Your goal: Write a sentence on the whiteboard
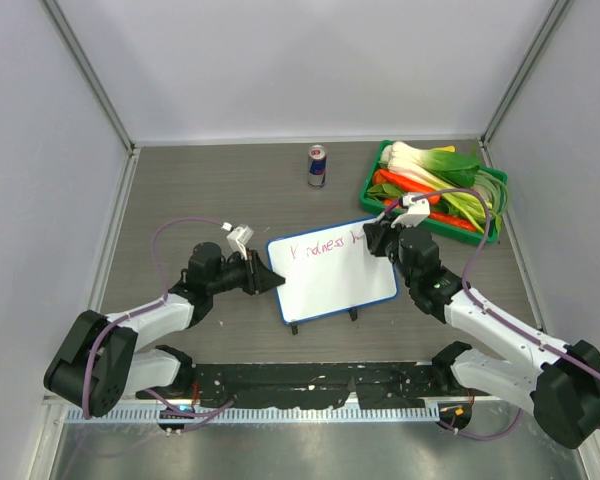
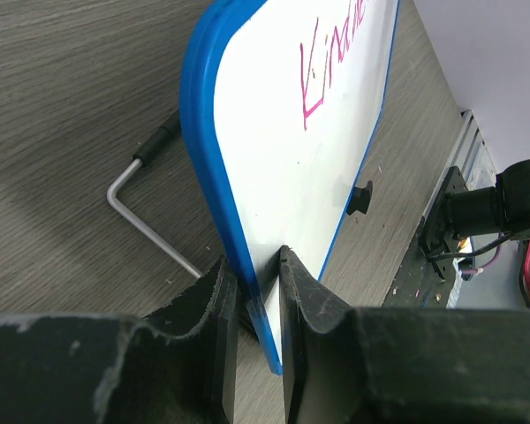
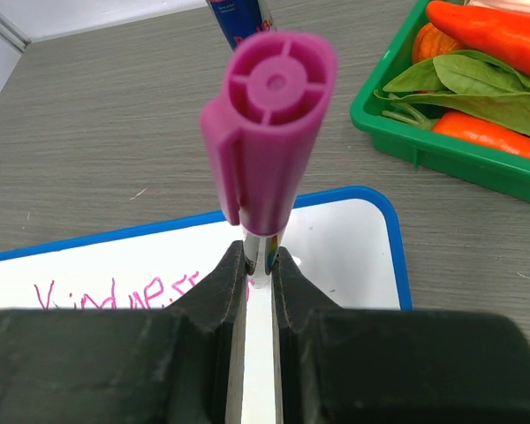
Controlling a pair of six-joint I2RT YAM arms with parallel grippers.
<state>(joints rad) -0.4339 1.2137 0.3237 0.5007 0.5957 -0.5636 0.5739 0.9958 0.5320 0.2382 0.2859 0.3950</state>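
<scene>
The whiteboard point(image 1: 332, 278) stands midway on the table point(image 1: 200, 190), pink writing point(image 1: 325, 248) along its top. The left gripper point(image 2: 256, 262) is clamped on its left edge. The right gripper point(image 3: 260, 254) pinches a pink marker point(image 3: 267, 141) above its right end.

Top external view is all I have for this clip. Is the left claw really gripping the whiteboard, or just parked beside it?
Observer: Gripping. The left wrist view shows the left claw shut on the rim of the whiteboard, one finger on each face.
Reviewer: What is the right claw holding? I only see a blob.
Observer: A magenta marker, pinched in the right claw, with its capped end facing the right wrist camera.
Reviewer: Is anything under or behind the board?
Observer: Yes. A bent metal rod with a black tip lies on the table on the board's back side.
</scene>
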